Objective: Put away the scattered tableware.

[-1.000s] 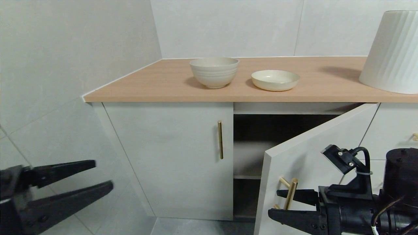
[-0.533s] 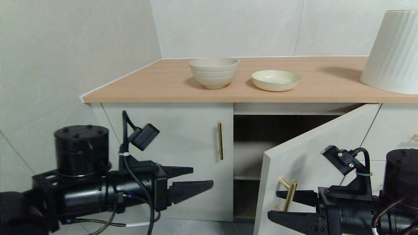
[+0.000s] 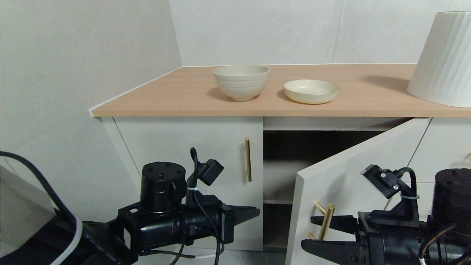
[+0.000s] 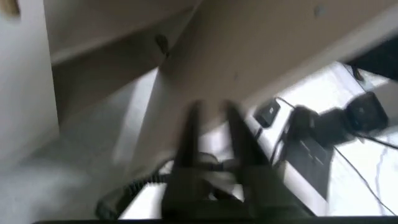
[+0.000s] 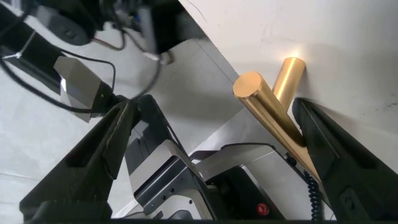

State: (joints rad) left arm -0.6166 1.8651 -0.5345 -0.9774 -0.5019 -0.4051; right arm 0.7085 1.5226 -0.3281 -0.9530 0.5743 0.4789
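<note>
The ribbed bowl (image 3: pixel 241 81) and the shallow dish (image 3: pixel 311 90) stood upright on the wooden countertop (image 3: pixel 176 99), near each other but not touching. The bowl was high above and beyond my left gripper (image 3: pixel 254 214), and the dish was high above my right gripper (image 3: pixel 323 233). Farther along the countertop, past the dish toward my right gripper's side, stood a white ribbed shade (image 3: pixel 441 59).

My right gripper (image 5: pixel 214 109) sat low at the open cabinet door (image 3: pixel 349 173). Its fingers were spread, one on either side of the open door's handle (image 3: pixel 326 220). In the wrist view that brass bar (image 5: pixel 273 118) lay close against one finger (image 5: pixel 329 149) and well clear of the other, so it was not clamped.

My left gripper (image 4: pixel 211 109) hung low in front of the closed cabinet door (image 3: pixel 184 158), with the closed door's handle (image 3: pixel 248 159) just above its tips. Its fingers (image 4: pixel 186 143) looked a little apart in the blurred wrist view, and they held nothing. Beyond the open door, a pale shelf (image 3: pixel 278 180) showed inside the dark cabinet.
</note>
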